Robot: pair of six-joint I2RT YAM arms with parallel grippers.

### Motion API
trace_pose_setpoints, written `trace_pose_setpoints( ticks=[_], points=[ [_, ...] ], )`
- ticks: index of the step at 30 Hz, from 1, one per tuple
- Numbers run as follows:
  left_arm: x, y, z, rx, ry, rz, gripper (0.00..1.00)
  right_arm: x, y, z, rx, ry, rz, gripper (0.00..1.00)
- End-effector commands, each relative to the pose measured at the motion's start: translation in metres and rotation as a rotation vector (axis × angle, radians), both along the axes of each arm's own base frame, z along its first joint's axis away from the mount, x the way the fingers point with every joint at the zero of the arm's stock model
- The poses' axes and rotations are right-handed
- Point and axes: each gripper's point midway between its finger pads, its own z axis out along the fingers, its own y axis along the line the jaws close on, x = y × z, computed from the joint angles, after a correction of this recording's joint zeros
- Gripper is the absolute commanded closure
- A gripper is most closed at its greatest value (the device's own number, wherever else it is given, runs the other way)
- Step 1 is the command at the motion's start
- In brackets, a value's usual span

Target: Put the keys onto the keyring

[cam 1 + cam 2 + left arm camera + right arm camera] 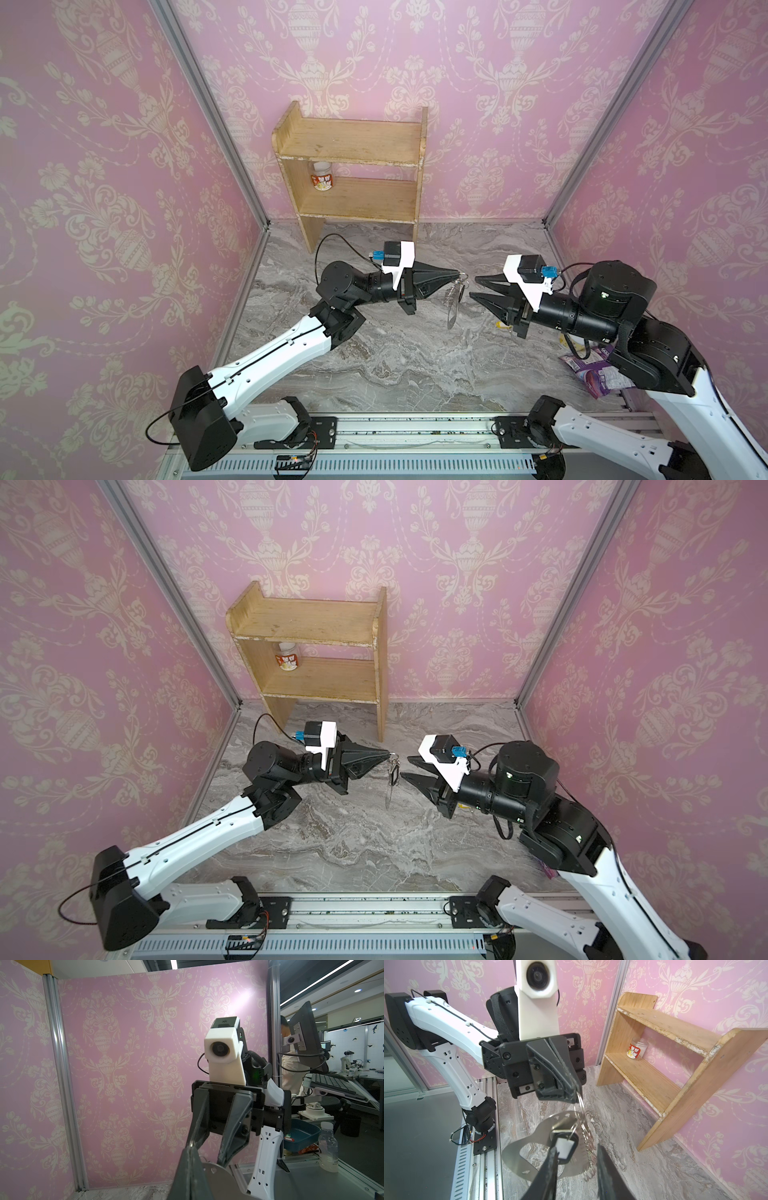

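Top views both show the left gripper (457, 273) clamped shut, keyring (452, 309) dangling at its six o'clock. The right gripper (473, 286) faces it from three o'clock, jaws apart. Right wrist: that clamp bites a split ring (579, 1098), and the black key (566, 1147) hangs against the keyring, between the parted fingers (550, 1167).

– The keyring (218, 1178) in the left wrist view?
– Partly hidden behind the left pincer (189, 1148).
– The purple packet (590, 372), four o'clock on the desk (374, 365)?
– Half under the right arm (648, 349); print unreadable.
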Motion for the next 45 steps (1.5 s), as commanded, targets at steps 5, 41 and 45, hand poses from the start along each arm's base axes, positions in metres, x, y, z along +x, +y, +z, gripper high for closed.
trace_pose_setpoints(
  ticks=[5,41,45],
  points=[
    [-0.004,0.006,0.006,-0.014,-0.040,0.016,1.00,-0.001,0.010,0.019,0.095,0.009,0.047,0.67],
    [-0.003,0.007,-0.050,0.183,0.064,0.072,0.67,0.012,0.017,-0.047,-0.058,0.201,0.049,1.00],
    [-0.004,0.005,-0.076,0.268,0.113,0.079,0.67,0.014,0.018,-0.072,-0.087,0.245,0.039,1.00]
  ],
)
